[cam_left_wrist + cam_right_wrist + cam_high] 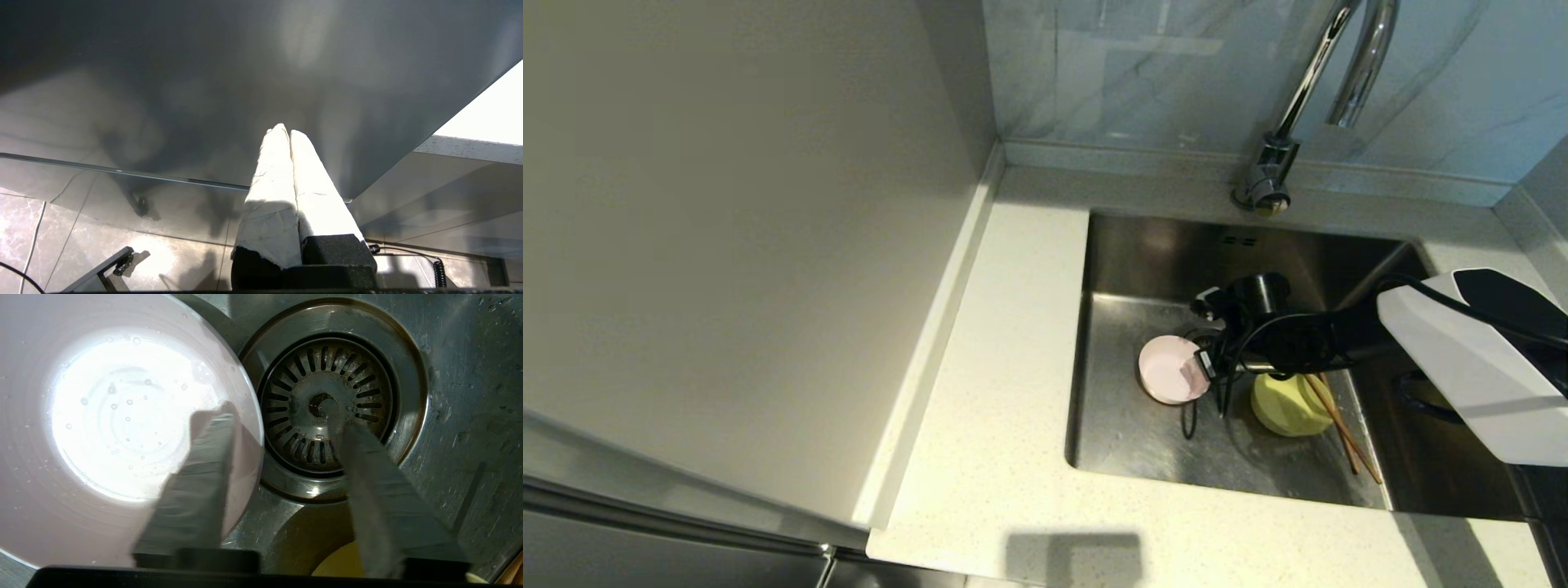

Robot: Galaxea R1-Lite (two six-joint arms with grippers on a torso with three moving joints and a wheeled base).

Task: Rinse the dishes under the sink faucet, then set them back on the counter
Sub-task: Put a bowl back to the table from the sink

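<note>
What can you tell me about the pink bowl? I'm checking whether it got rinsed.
The pink bowl is small, round and pale pink, smooth like glazed ceramic or plastic. It sits upright on the floor of the sink, left of the yellow-green bowl and beside the strainer drain. Water droplets dot its inside. The right hand straddles its rim, one finger inside and the other outside over the drain; the fingers are apart, not clamped.
</note>
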